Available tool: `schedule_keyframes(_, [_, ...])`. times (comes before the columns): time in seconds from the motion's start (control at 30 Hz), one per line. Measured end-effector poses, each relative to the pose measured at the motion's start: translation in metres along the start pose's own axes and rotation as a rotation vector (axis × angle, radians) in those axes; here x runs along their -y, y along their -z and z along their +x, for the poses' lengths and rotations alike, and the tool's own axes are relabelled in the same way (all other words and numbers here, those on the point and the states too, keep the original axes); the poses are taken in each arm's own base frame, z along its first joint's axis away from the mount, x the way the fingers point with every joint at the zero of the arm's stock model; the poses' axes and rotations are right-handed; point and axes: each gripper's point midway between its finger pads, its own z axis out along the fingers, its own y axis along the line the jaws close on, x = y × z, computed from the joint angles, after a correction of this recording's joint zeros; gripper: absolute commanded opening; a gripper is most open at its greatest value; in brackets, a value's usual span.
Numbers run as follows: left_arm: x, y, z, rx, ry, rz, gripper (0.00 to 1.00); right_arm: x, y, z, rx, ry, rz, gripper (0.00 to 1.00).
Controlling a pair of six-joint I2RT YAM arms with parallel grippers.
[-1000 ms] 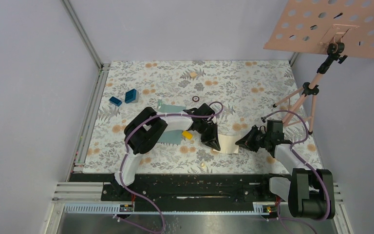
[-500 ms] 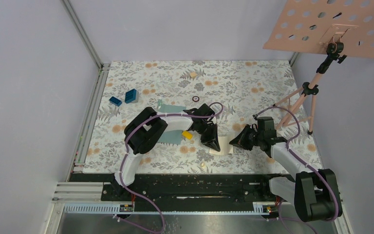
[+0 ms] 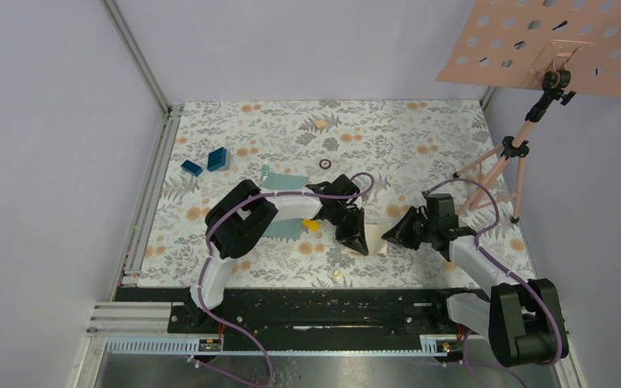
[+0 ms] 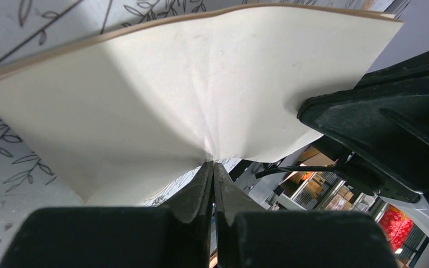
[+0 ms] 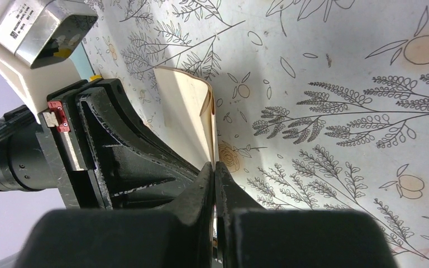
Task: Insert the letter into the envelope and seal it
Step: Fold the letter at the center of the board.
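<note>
The letter [image 3: 376, 241], a cream sheet with a tan edge, is held off the floral mat between both grippers. My left gripper [image 3: 361, 242] is shut on its left edge. In the left wrist view the jaws [image 4: 213, 164] pinch the sheet [image 4: 190, 95] where it creases. My right gripper [image 3: 389, 235] is shut on the opposite edge. The right wrist view shows the jaws [image 5: 214, 165] closed on the bowed letter [image 5: 192, 106]. The teal envelope [image 3: 285, 179] lies on the mat behind the left arm, which hides much of it.
Two blue blocks [image 3: 218, 158] sit at the back left. A yellow piece [image 3: 311, 225] lies by the left wrist and a small dark ring [image 3: 325, 164] behind it. A tripod [image 3: 497, 166] carrying a pink perforated board [image 3: 550, 40] stands at the right.
My right gripper has moved left with the letter, still shut on its right edge. The letter now bows between the two grippers. The left gripper has barely shifted.
</note>
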Motion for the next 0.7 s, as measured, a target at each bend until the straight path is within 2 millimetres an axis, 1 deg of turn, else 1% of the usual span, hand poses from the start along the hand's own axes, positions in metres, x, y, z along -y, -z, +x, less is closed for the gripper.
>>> schedule_keyframes(0.17, [-0.001,-0.001,-0.001,0.006,0.014,-0.012,0.01,0.001,0.0,-0.001,0.004,-0.002,0.005,0.0])
schedule_keyframes(0.33, [-0.007,-0.006,-0.006,0.019,0.034,-0.036,0.01,0.001,0.0,-0.001,0.004,-0.004,0.005,0.0])
schedule_keyframes(0.7, [-0.001,-0.013,-0.007,0.019,0.071,-0.025,0.01,-0.002,0.002,-0.002,0.014,0.0,-0.005,0.0])
